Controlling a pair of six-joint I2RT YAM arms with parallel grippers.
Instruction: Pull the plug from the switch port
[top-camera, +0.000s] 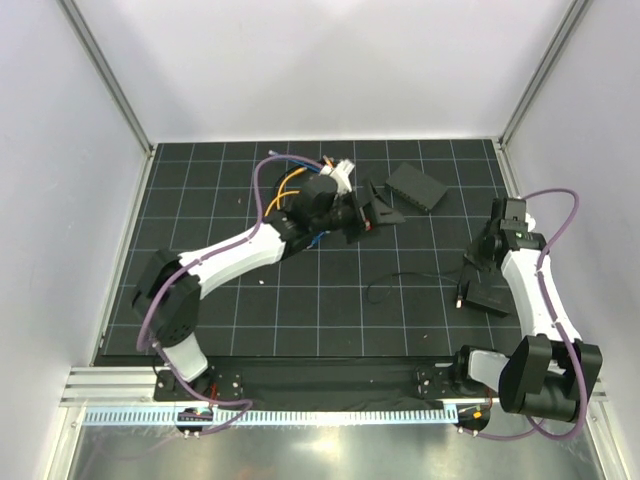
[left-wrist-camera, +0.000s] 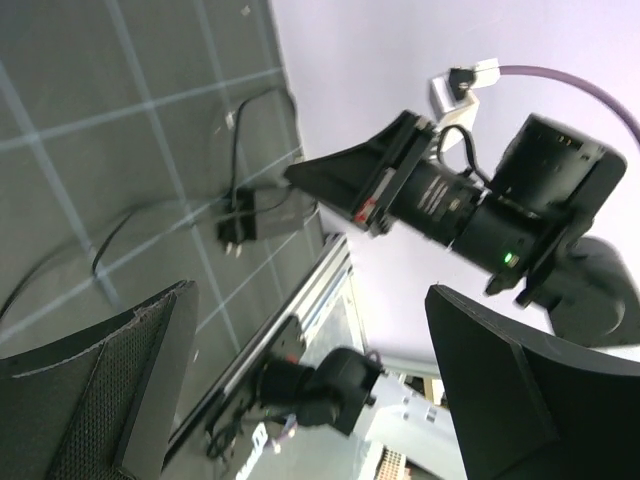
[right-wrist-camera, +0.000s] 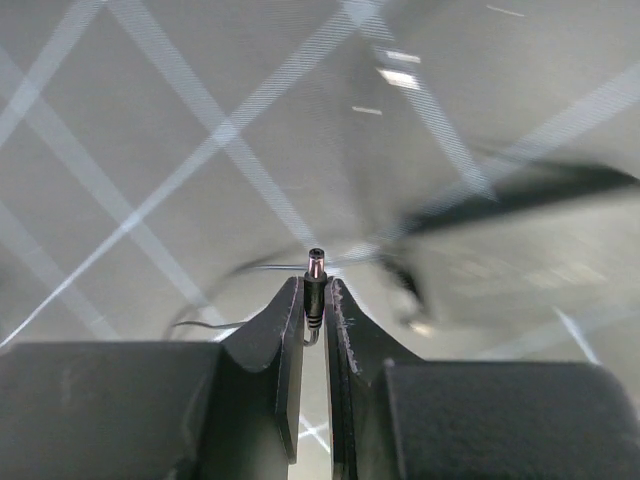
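plug (right-wrist-camera: 315, 285) out of the port: my right claw (right-wrist-camera: 314, 308) is closed on its thin barrel, the metal nose poking past the tips, low over the table (top-camera: 300, 310) on the right side. the switch (top-camera: 417, 187) lies flat at the far side, right of centre, well apart from that claw. from above i can see no lead running into it. my left claw (top-camera: 375, 207) hangs wide open and empty just left of the switch, near it but, as far as i can tell, not touching.

the pull looks done to me, so the trouble from here would come in the clearing up. the grip on the plug is narrow and right at the tips. a jolt, or a tug from the cable (top-camera: 385, 290) looping loose on the table between the arms, could twist the barrel out of the pinch. if that loop catches on something while i lift the right arm, the plug may slip or the lead may drag across the table.

the right claw also sits close to the surface, so a careless downward move could jab the plug's nose into the table.

on the left, the open fingers stand near the switch, and a wide swing on the way back could knock it along the table. the two claws face each other across the middle, so i would move one arm at a time.
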